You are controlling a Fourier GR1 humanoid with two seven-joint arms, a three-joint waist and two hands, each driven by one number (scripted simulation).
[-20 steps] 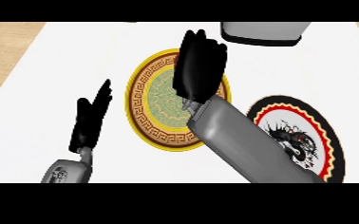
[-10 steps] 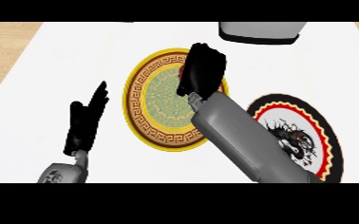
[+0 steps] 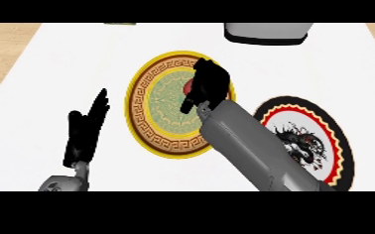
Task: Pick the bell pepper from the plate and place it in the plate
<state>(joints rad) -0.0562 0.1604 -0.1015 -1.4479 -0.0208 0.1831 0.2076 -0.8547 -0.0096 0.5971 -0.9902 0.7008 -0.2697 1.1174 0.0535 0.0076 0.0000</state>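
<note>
A round plate with a yellow rim and a brown key-pattern band (image 3: 150, 129) lies at the middle of the white counter. My right hand (image 3: 209, 84) is over its right half with fingers curled downward. A small patch of red, the bell pepper (image 3: 187, 85), shows at the hand's left edge; most of it is hidden under the fingers. A second plate with a black and red rim and a dark drawing (image 3: 322, 139) lies to the right, partly behind my right forearm. My left hand (image 3: 86, 129) rests open at the lower left, fingers up.
A grey container (image 3: 267, 32) stands at the counter's far edge, right of centre. A strip of wooden floor (image 3: 15, 42) shows past the counter's left edge.
My right hand has drawn back toward me over the yellow-rimmed plate and its fingers have curled down; a bit of red now shows beside them. The left hand has barely moved.
</note>
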